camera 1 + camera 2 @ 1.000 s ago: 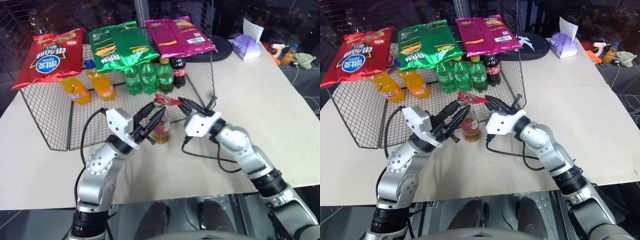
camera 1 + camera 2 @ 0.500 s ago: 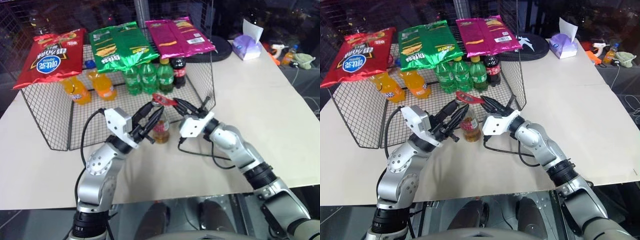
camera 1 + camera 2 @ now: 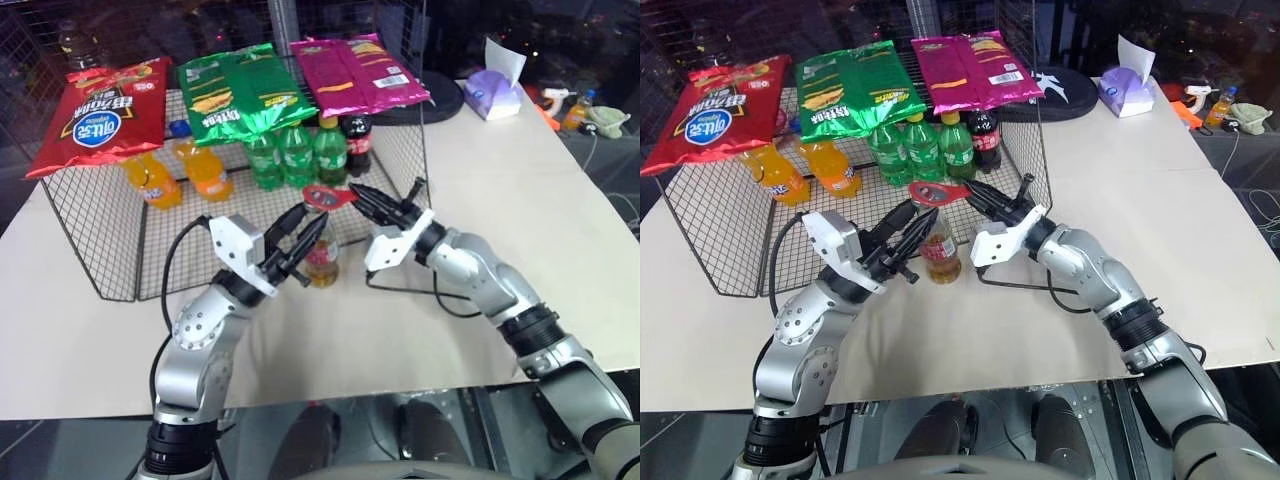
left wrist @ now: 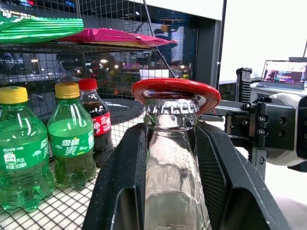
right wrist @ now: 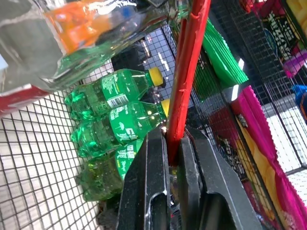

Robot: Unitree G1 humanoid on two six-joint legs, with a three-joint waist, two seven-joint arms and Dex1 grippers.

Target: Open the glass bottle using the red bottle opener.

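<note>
The glass bottle [image 3: 322, 262] stands upright on the pale table in front of the wire rack. My left gripper [image 3: 312, 224] is shut on the bottle's neck [image 4: 175, 163], with one black finger [image 4: 120, 182] pressed against each side. The red bottle opener [image 3: 322, 196] is held by its handle in my right gripper [image 3: 352, 191], which is shut on it and reaches in from the right. In the left wrist view the opener's ring [image 4: 175, 90] sits over the bottle's cap. The right wrist view shows the opener [image 5: 187, 81] edge-on between the fingers [image 5: 153, 182].
Just behind the bottle stands a wire rack [image 3: 110, 230] holding orange soda bottles [image 3: 205, 170], green bottles [image 3: 295, 152] and a cola bottle [image 3: 358, 140], with chip bags [image 3: 240, 95] on top. A tissue box [image 3: 493, 92] sits at the back right. A black cable [image 3: 430, 305] trails from my right wrist.
My right wrist has rolled and its forearm has swung outward, tilting the opener while its ring stays at the bottle's top. The left gripper and the bottle have not moved.
</note>
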